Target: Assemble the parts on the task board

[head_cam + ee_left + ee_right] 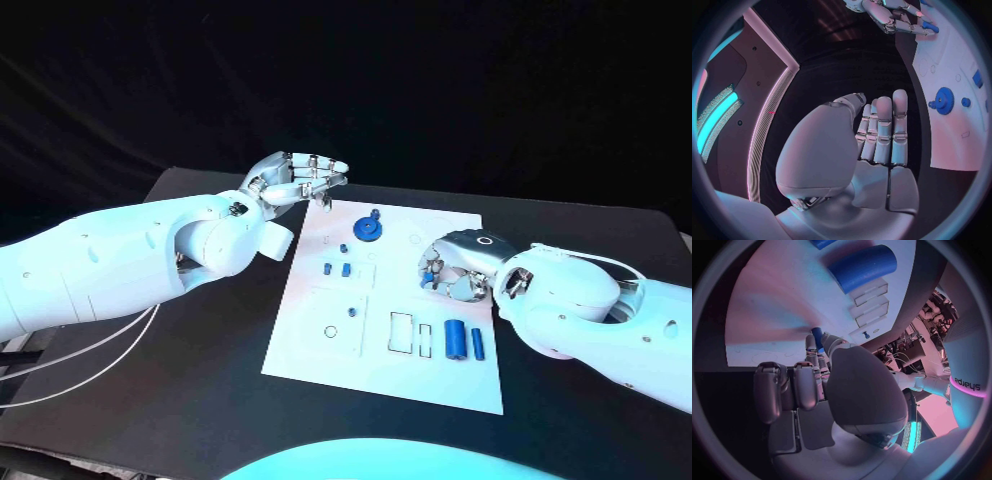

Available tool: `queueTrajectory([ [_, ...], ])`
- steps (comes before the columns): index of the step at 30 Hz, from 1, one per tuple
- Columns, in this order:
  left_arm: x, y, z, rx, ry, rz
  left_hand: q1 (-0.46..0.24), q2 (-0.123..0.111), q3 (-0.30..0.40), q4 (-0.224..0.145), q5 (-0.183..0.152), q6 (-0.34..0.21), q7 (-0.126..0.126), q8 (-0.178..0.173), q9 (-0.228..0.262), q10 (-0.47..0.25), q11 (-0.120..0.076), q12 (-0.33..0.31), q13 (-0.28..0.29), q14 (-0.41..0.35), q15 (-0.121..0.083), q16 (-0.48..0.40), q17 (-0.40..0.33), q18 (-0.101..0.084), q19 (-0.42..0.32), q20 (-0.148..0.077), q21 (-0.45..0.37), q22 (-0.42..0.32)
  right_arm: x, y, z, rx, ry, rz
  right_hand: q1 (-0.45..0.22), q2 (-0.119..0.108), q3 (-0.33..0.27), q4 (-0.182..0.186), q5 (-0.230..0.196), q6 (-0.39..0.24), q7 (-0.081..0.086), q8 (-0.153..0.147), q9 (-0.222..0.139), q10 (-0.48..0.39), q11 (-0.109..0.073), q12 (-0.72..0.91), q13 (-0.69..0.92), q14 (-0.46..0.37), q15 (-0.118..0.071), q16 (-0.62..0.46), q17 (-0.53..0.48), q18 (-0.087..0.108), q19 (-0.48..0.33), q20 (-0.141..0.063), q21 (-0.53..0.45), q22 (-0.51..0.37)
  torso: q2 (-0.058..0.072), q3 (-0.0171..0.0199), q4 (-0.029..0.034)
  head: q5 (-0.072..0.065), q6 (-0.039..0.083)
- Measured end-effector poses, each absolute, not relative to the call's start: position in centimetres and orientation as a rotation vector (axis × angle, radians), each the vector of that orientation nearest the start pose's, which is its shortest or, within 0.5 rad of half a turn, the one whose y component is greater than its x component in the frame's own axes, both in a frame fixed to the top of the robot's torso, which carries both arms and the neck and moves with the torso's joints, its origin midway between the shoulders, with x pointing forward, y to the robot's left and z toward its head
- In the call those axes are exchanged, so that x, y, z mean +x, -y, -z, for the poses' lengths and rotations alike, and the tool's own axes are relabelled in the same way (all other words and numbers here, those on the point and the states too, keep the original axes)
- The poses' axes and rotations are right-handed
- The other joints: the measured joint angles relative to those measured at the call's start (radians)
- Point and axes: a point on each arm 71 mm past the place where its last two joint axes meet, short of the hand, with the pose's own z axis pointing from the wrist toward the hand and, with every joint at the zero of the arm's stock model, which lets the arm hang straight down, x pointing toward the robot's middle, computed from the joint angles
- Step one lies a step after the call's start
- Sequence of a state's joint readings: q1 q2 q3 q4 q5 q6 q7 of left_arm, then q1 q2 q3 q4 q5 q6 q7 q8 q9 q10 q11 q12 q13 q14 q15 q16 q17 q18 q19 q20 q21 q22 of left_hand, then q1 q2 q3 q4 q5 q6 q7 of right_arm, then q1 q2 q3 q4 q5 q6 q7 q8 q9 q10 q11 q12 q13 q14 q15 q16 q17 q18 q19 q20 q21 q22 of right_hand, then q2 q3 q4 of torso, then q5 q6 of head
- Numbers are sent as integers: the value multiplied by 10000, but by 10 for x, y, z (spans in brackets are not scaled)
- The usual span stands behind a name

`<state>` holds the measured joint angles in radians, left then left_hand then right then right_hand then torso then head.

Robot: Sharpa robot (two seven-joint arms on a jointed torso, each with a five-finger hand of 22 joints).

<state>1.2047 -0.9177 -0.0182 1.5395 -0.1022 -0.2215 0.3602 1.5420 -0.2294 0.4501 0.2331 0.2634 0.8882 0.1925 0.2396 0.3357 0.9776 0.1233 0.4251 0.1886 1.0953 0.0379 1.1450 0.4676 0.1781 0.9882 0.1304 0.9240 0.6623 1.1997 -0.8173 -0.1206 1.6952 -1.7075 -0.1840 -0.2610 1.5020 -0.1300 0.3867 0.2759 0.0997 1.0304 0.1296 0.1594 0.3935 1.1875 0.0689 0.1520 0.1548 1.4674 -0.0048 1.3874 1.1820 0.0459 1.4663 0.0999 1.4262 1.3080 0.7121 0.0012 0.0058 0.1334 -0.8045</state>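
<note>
The white task board (339,345) lies mid-counter (173,400). On it stand a blue gear (369,229), several small pegs (338,268) and two blue cylinders (464,340). The right robot hand (450,272) pinches a small blue part (817,335) above the board. The left robot hand (296,180) hovers beyond the board's far corner, fingers curled, holding nothing.

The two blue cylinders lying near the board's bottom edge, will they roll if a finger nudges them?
Probably. The cylinders lie on their sides on the flat board, so a sideways nudge likely rolls them. They look rigid and smooth, perhaps slippery to pinch.
</note>
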Motion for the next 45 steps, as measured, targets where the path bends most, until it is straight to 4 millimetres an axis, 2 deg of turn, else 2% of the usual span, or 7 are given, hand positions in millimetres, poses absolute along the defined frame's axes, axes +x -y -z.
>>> queueTrajectory([
  [5,487,-235,166,-10065,-14678,15516,0,0,0,0,0,0,0,0,0,0,0,0,2,0,0,0,0,0,0,0,0,0,435,141,204,-4657,-17330,-5594,-57,78,520,-53,-132,178,-48,173,58,225,-80,-20,0,-26,-47,0,21,0,-1,-1,54,0,-3,1,-1,-18,-22],
  [7,487,-235,166,-10067,-14681,15514,0,0,0,0,0,0,0,0,0,0,0,0,1,0,0,0,1,-1,0,0,1,0,434,141,204,-4619,-17265,-5616,-99,119,688,-92,-153,195,-39,174,57,311,-65,-37,2,-26,-47,22,34,0,-1,-70,116,-1,-5,0,-1,-22,-27],
  [15,488,-236,167,-10077,-14687,15498,0,0,0,0,0,0,0,0,0,1,0,0,1,0,0,0,1,-1,0,0,2,0,427,141,198,-4433,-16869,-5873,-137,154,1018,-294,-102,195,-43,178,50,383,-63,-157,9,-26,-47,41,45,0,-1,-69,164,-2,-15,0,0,-46,-19],
  [23,488,-236,167,-10087,-14694,15480,0,0,0,0,0,-73,-1,0,1,-36,-37,0,0,0,0,0,-11,0,0,0,2,1,410,132,178,-4354,-16189,-6653,-297,-7,1147,-423,-46,197,-48,181,51,384,-62,-216,16,-26,-46,40,44,0,-1,-69,164,-3,-24,-8,-5,-41,11],
  [34,489,-233,167,-10077,-14725,15517,0,0,0,0,0,-72,-1,0,1,-36,-36,-1,-1,0,0,0,-11,0,0,0,3,1,385,88,169,-4651,-15576,-8265,-337,-47,1197,-472,-46,192,-75,185,54,385,-60,-217,15,-26,-46,39,19,-1,-1,-69,163,-4,-24,-9,-5,73,-28],
  [38,489,-231,168,-10067,-14740,15546,0,0,18,-18,0,-72,-1,0,1,-58,-14,-1,-1,0,0,0,-10,0,0,0,3,1,377,71,176,-4775,-15559,-8811,-377,-88,1197,-473,-46,202,-87,188,55,390,-55,-216,17,-26,-46,39,19,0,-1,-68,163,-5,-26,-14,0,115,-38],
  [45,490,-227,168,-10044,-14773,15610,0,0,29,-29,0,-72,-1,0,-2,-73,1,-1,-2,0,0,0,-10,0,0,0,3,2,368,44,203,-4868,-15853,-9477,-388,-99,1252,-528,-47,192,-99,188,58,391,-53,-256,17,-26,-45,39,19,0,0,-68,163,-5,-20,-21,12,229,-47],
])
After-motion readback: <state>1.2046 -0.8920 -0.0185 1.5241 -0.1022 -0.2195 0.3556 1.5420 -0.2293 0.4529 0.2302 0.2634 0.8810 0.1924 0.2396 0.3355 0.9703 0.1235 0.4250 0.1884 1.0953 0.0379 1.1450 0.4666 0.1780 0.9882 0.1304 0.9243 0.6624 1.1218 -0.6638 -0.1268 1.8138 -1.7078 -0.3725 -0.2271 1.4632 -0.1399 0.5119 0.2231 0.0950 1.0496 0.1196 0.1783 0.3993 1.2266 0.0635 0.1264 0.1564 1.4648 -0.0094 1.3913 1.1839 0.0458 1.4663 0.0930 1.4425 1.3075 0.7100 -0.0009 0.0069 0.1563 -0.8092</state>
